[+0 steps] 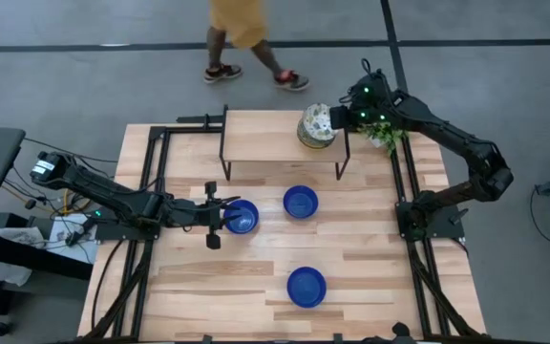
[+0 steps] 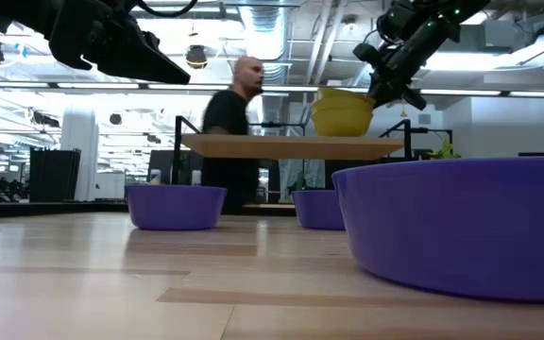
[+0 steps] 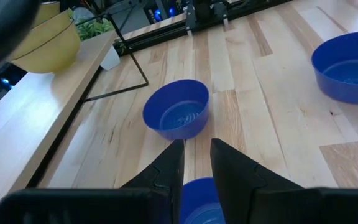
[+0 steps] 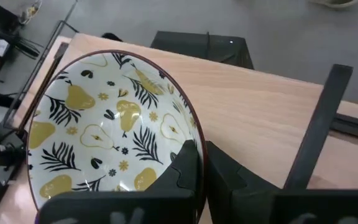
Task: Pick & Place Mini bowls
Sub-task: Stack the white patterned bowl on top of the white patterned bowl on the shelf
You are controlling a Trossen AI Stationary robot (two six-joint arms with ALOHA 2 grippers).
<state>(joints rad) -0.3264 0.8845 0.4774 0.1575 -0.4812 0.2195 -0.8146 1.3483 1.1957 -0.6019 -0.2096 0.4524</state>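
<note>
three glossy blue bowls sit on the pale wood table (image 1: 370, 272): one (image 1: 301, 202) mid-table, one (image 1: 306, 287) toward the near edge, one (image 1: 243, 217) at the left gripper (image 1: 231, 216). all three look empty. the left fingers (image 3: 169, 168) hover above that bowl, part open, not touching it. on the raised wooden shelf (image 1: 265, 143), the right gripper (image 1: 336, 118) is clamped on the rim of a cream bowl (image 4: 107, 134) printed inside with yellow pears and dark leaves. from table level a yellow-sided stack (image 2: 341, 111) shows on the shelf; how many bowls it holds cannot be told. a green plant (image 1: 387, 137) is partly hidden behind the right arm. a person (image 1: 242, 38) passes beyond the table, cut off by the frame.
</note>
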